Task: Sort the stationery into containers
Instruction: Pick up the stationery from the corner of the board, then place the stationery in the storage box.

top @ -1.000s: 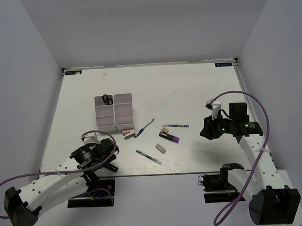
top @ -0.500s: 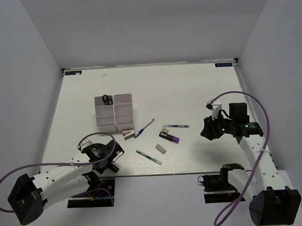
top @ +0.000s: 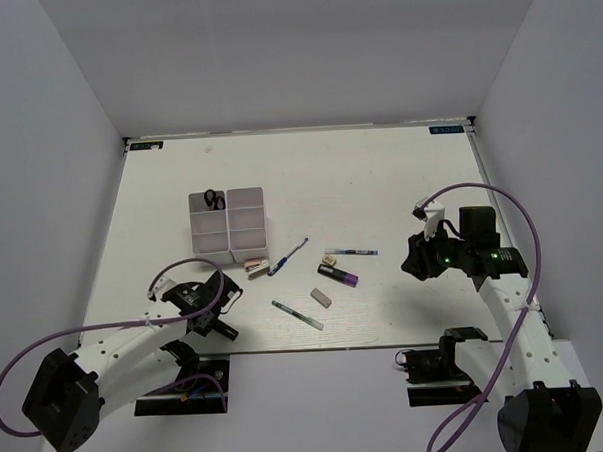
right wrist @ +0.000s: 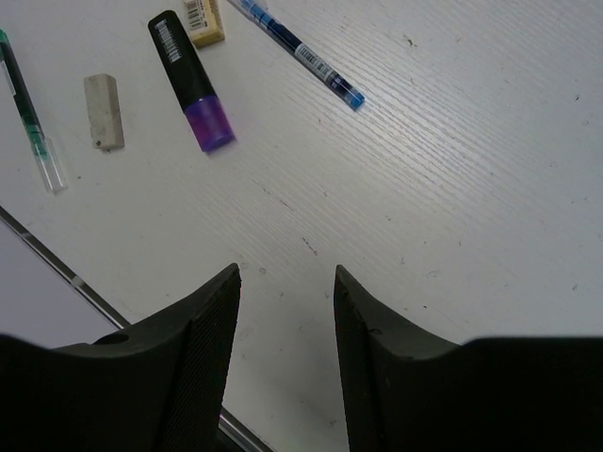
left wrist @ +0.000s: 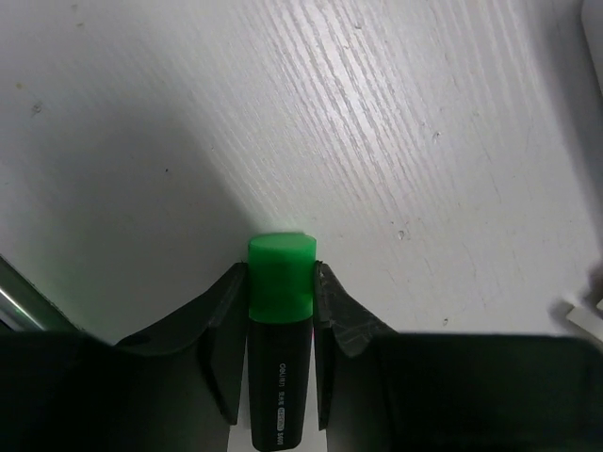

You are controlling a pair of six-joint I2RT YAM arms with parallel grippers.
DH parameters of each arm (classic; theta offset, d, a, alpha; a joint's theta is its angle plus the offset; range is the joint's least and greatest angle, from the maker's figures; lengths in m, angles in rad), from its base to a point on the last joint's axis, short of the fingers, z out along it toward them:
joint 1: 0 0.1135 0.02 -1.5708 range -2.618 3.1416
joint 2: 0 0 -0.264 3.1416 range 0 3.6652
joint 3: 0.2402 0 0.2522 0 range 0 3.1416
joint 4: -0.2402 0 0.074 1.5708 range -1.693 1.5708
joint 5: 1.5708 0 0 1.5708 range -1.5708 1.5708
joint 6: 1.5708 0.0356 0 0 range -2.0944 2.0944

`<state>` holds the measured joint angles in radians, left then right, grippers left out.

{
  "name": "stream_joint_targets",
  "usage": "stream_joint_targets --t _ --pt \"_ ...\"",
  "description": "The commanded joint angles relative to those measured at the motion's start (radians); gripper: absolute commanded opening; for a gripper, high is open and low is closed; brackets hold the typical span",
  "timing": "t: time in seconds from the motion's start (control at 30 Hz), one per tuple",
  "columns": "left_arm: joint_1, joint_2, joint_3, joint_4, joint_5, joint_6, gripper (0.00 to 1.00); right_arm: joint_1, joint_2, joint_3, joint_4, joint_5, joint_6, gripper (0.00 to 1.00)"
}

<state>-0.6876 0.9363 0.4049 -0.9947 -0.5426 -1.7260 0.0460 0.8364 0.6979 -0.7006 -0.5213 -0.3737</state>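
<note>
Green plastic cap front and centre in the left wrist view: the left gripper (left wrist: 280, 275) is clamped on the green-capped marker (left wrist: 279, 363), jaws pinching right at the cap, barrel running back between them. From the top camera that gripper sits at lower left, just below the trays (top: 228, 225). The marker itself is partly hidden under the wrist there, so I can't quite say whether it is off the counter (top: 379, 173) yet.

My read is that this is the carry to a tray. The barrel is smooth, glossy black and flat-sided, so a firm squeeze matters or it could slip. Rise clear of the thin plastic walls, line the barrel up with a compartment, and let go only once it is inside. The cells look short, so the marker may have to lean. The scissors (top: 212, 200) already fill the upper-left cell.

Moving right, on the wood-grained white surface lie a blue pen (top: 289, 257), a green-tipped pen (top: 297, 314), a chalky grey eraser (top: 323, 297) and the purple-capped marker (top: 338, 275).

Far right, the right gripper (right wrist: 285, 275) hangs above bare counter, jaws apart, nothing between them.
</note>
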Motion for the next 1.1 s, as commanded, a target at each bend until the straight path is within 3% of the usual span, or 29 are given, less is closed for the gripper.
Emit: stream_joint_targets --t 0.0,0.07,0.1,0.13,0.2,0.23,0.3,0.33,0.37,0.4,0.43,0.47,0.5,0.53,0.6,0.67,0.77,0.87,1.07 --pt "0.007 0.013 -0.068 0.051 0.119 0.046 0.16 -0.001 -0.019 0.017 0.029 0.006 0.007 0.48" --pt "0.003 0.001 -0.016 0.039 0.118 0.089 0.1 -0.001 -0.022 0.015 0.029 0.004 0.009 0.48" --pt "0.008 -0.017 0.003 0.036 0.113 0.185 0.02 0.002 -0.025 0.014 0.029 0.006 0.009 0.5" --pt "0.007 -0.021 0.082 0.028 0.112 0.221 0.0 0.0 -0.02 0.014 0.032 0.006 0.009 0.56" --pt "0.007 -0.021 0.147 0.025 0.105 0.353 0.0 0.0 -0.016 0.015 0.033 0.004 0.009 0.66" --pt "-0.015 -0.01 0.263 0.018 0.099 0.447 0.0 -0.001 -0.017 0.014 0.033 0.006 0.007 0.69" --pt "-0.038 0.005 0.342 0.005 0.056 0.57 0.0 0.0 -0.016 0.012 0.033 0.006 0.007 0.69" --pt "-0.055 0.043 0.456 0.022 0.05 0.724 0.0 -0.001 -0.016 0.011 0.035 0.006 0.009 0.64" --pt "-0.07 0.062 0.495 0.018 0.017 0.765 0.0 -0.003 -0.016 0.011 0.033 0.003 0.007 0.46" --pt "-0.084 0.074 0.53 0.034 0.012 0.817 0.0 0.0 -0.016 0.011 0.035 0.001 0.007 0.36" --pt "-0.098 0.129 0.636 0.051 -0.015 0.965 0.0 0.0 -0.016 0.009 0.041 -0.002 0.009 0.23" --pt "-0.105 0.151 0.669 0.077 -0.066 1.018 0.0 0.002 -0.014 0.006 0.038 0.0 0.01 0.07" --pt "-0.124 0.191 0.695 0.109 -0.121 1.072 0.0 0.0 -0.016 0.005 0.038 -0.002 0.009 0.01" --pt "-0.131 0.232 0.765 0.134 -0.161 1.237 0.0 0.0 -0.016 0.003 0.049 -0.002 0.01 0.0" --pt "-0.147 0.289 0.791 0.308 -0.25 1.415 0.0 0.0 -0.017 -0.003 0.061 0.0 0.01 0.0" --pt "-0.15 0.332 0.772 0.593 -0.276 1.631 0.0 0.002 -0.016 -0.011 0.065 -0.002 0.01 0.0" --pt "-0.13 0.387 0.712 0.917 -0.275 1.825 0.0 0.002 -0.019 -0.017 0.076 -0.003 0.007 0.0" --pt "-0.101 0.449 0.713 1.159 -0.252 1.922 0.0 -0.001 -0.022 -0.026 0.081 0.0 0.004 0.0" --pt "-0.02 0.568 0.756 1.245 -0.198 1.973 0.0 0.002 -0.019 -0.035 0.092 0.007 -0.001 0.0"
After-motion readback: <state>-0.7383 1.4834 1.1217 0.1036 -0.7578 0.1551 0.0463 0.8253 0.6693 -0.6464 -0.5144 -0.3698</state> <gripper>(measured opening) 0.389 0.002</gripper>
